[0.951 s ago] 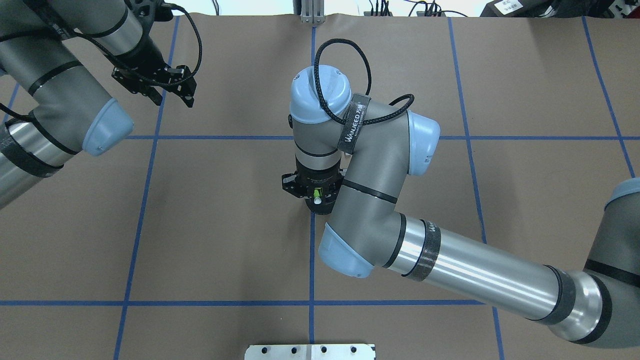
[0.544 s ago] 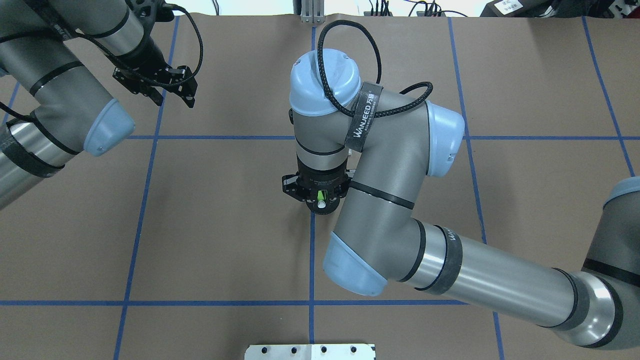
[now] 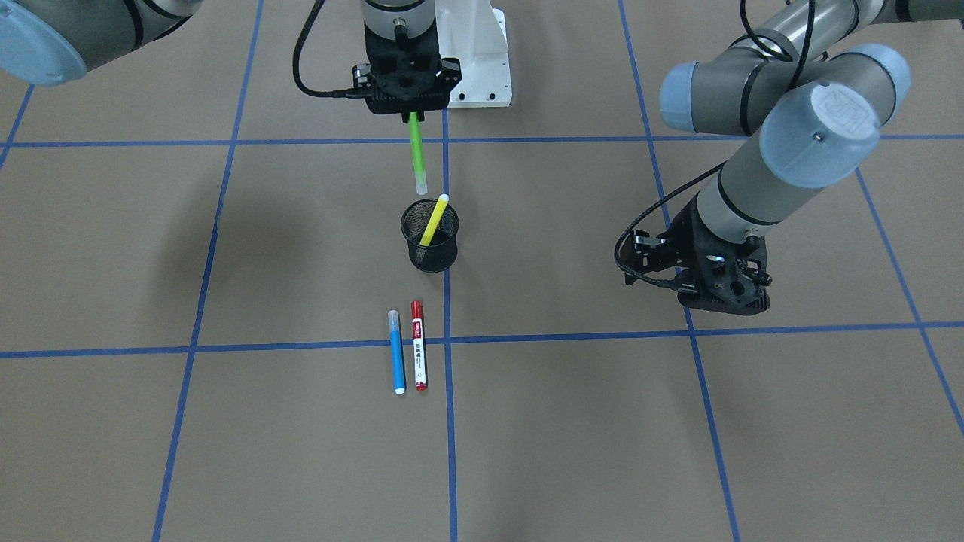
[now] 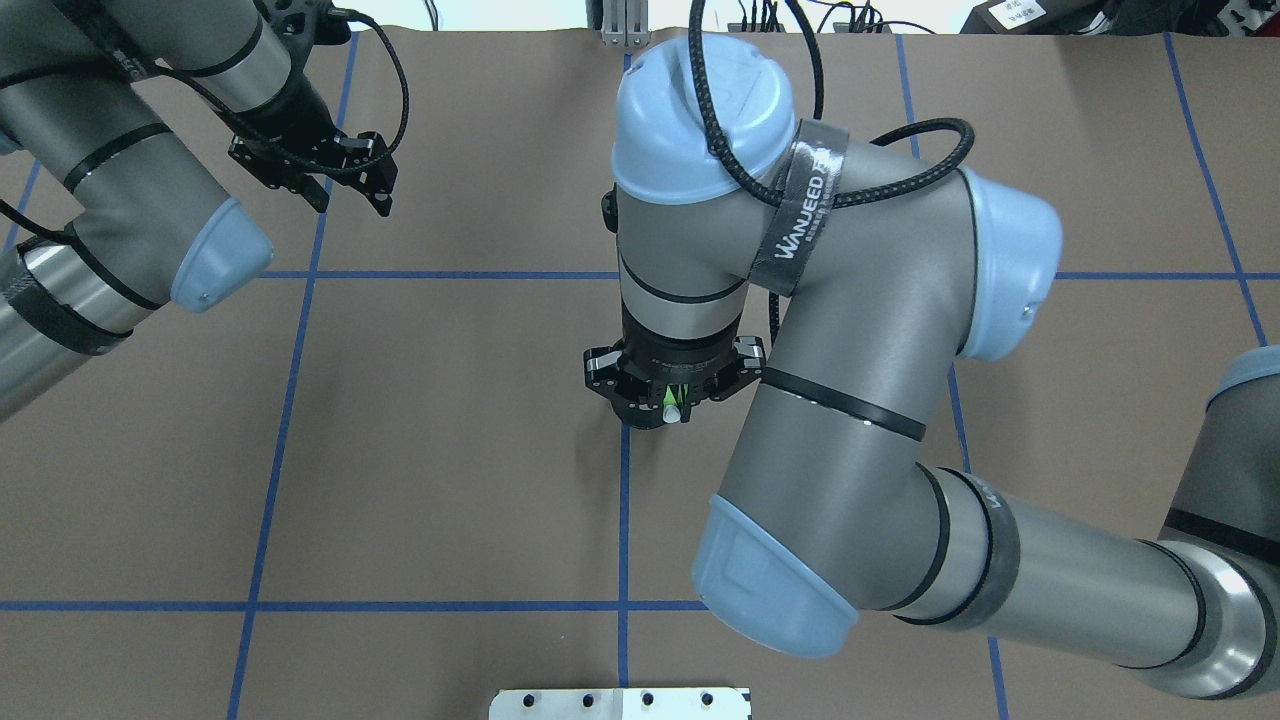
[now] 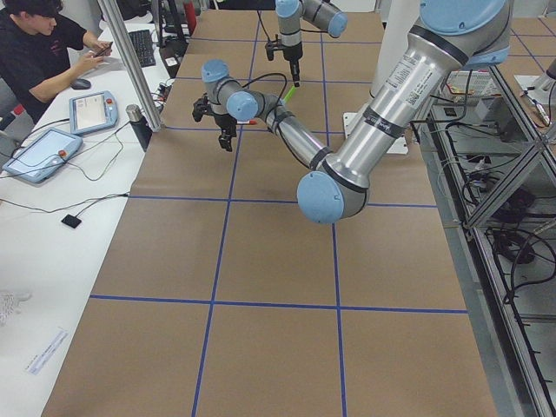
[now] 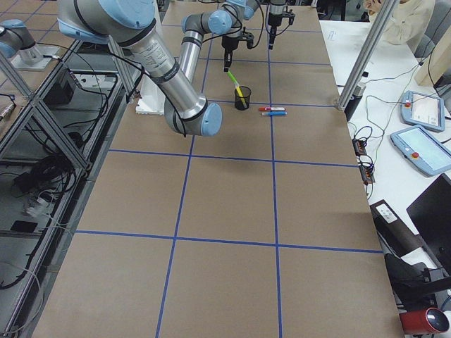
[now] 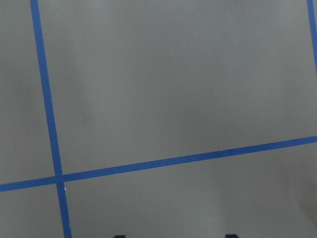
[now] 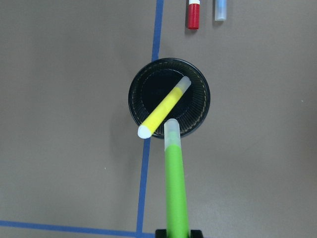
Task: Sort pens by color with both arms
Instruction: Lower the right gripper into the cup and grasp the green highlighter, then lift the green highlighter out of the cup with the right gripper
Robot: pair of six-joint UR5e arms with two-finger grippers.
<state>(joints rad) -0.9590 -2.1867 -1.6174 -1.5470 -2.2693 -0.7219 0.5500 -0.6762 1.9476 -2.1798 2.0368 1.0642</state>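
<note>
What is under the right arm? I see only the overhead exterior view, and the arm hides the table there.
Observer: A black mesh cup stands there, with the yellow pen leaning inside it.
Operator: Is the green pen inside too?
Observer: No. It hangs from the right gripper, its tip just over the cup's rim on the robot's side.
Operator: Any other pens?
Observer: The blue pen and the red pen lie flat, side by side, beyond the cup, away from the robot.

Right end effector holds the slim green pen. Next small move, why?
Probably raise the right end effector slightly: the slim green pen's tip hangs near the black mesh cup's rim and leaning yellow pen, so moving sideways might knock them.
</note>
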